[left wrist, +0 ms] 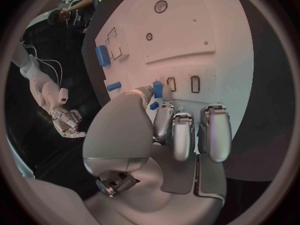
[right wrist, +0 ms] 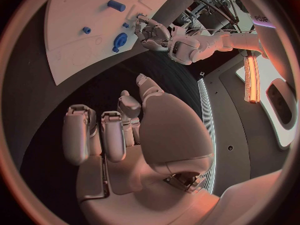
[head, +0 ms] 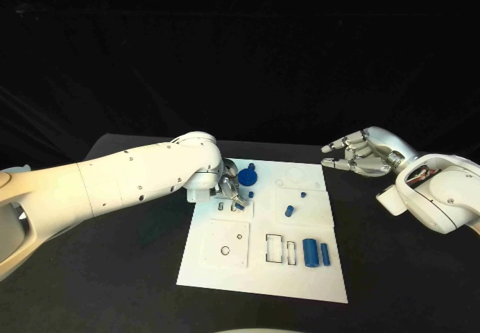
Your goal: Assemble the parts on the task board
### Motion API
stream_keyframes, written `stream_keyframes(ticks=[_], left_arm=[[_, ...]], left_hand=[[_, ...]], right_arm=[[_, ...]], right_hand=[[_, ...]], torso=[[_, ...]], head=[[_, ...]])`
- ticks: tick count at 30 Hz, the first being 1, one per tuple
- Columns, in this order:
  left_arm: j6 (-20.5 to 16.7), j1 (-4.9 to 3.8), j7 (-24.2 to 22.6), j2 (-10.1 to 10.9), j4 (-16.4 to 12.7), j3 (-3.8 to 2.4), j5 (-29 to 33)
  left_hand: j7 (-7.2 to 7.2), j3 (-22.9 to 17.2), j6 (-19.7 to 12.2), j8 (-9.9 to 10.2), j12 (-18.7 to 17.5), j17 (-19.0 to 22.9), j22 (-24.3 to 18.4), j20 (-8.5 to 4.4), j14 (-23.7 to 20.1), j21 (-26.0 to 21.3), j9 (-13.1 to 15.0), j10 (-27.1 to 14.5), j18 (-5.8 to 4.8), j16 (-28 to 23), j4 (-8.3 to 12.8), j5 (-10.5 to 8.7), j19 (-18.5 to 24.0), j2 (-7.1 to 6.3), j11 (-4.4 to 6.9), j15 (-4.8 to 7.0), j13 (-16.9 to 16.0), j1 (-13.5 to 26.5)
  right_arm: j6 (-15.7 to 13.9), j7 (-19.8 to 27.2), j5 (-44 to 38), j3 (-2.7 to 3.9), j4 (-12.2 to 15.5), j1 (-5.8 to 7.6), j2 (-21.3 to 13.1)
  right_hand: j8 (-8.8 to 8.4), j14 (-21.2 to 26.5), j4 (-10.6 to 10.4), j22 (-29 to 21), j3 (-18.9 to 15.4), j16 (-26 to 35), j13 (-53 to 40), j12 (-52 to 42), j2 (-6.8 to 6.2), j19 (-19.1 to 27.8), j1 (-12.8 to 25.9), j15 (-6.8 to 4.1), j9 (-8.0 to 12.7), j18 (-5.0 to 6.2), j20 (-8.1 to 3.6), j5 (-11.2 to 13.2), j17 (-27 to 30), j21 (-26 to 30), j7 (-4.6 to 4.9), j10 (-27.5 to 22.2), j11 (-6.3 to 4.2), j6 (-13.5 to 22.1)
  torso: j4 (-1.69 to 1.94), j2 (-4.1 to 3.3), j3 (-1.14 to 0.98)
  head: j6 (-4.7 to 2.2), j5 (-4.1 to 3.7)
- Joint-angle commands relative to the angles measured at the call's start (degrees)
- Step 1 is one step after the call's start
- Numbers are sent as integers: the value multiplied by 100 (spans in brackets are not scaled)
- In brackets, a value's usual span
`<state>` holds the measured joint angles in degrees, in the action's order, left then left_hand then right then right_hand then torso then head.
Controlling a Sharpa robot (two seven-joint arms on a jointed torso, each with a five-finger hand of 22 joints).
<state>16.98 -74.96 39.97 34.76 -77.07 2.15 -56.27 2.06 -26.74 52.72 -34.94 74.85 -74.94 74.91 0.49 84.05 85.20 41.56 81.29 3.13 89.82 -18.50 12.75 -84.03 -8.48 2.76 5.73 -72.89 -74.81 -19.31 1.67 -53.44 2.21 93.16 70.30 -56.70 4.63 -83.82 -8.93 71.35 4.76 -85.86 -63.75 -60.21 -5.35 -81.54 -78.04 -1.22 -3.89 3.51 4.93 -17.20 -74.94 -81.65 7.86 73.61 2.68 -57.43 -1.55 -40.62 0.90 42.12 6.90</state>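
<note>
The white task board [head: 232,272] lies mid-table. My left hand [head: 229,190] hovers over its far left part, above two small rectangular slots [left wrist: 195,84]. Thumb and a finger pinch a small blue part [left wrist: 157,89] right beside those slots. A round blue disc [head: 247,178] and a small peg [head: 251,166] sit just beyond the hand. Two short pegs [head: 304,193] [head: 289,210] stand mid-board. Two blue cylinders [head: 311,251] [head: 326,253] lie at the near right. My right hand [head: 358,157] floats off the board's far right corner, fingers loosely bent, holding nothing.
Recesses are outlined on the board: a square plate with round holes [head: 228,244] and rectangular cut-outs [head: 274,248] beside the cylinders. Black table [head: 120,277] surrounds the board on every side. My left forearm [head: 120,184] crosses the table's left part.
</note>
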Motion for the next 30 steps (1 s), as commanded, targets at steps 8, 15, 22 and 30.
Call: stream_keyframes(ticks=[8, 15, 22, 30], left_arm=[[-788, 1, 230, 262, -377, -19, 168], [-937, 52, 231, 393, -537, -16, -25], [-1018, 166, 238, 429, -576, -8, -419], [-934, 234, 252, 444, -597, -6, -627]], left_hand=[[-42, -1335, 49, -72, 48, -1506, 703, 37, 595, 17, 152, 30, -119, 18, 1162, -28, -194, -89, -31, -21, -31, 329], [-42, -1422, 51, -78, 49, -1506, 717, 35, 595, 24, 182, 36, -122, 18, 1226, -28, -201, -97, -30, -19, -36, 367], [-40, -1475, 52, -81, 54, -1506, 741, 34, 595, 36, 203, 43, -127, 18, 1268, -31, -212, -103, -31, -19, -44, 391], [-40, -1501, 55, -85, 57, -1506, 755, 34, 595, 44, 214, 47, -130, 18, 1292, -33, -220, -108, -31, -20, -48, 403]], right_arm=[[119, 14, -28, -9, -24, -14, 17], [124, 18, -28, -13, -33, -21, 16], [125, 21, -28, -14, -38, -29, 13], [131, 26, -28, -15, -40, -34, 12]], right_hand=[[13, -447, 1, -17, -32, 33, 14, 29, 11, -5, -36, -28, 2, 33, -44, -44, -785, 31, 0, 23, 7, -45], [13, -447, 1, -17, -32, 33, 14, 29, 11, -5, -36, -28, 2, 33, -44, -44, -785, 31, 0, 23, 7, -45], [13, -447, 1, -17, -32, 33, 14, 29, 11, -5, -36, -28, 2, 33, -44, -44, -785, 31, 0, 23, 7, -45], [13, -447, 1, -17, -32, 33, 14, 29, 11, -5, -36, -28, 2, 33, -44, -44, -785, 31, 0, 23, 7, -45]], torso=[[19, 1, -7], [21, 3, -6], [46, 0, -10], [38, -2, -13]], head=[[5, 30], [31, 56], [55, 47], [71, 62]])
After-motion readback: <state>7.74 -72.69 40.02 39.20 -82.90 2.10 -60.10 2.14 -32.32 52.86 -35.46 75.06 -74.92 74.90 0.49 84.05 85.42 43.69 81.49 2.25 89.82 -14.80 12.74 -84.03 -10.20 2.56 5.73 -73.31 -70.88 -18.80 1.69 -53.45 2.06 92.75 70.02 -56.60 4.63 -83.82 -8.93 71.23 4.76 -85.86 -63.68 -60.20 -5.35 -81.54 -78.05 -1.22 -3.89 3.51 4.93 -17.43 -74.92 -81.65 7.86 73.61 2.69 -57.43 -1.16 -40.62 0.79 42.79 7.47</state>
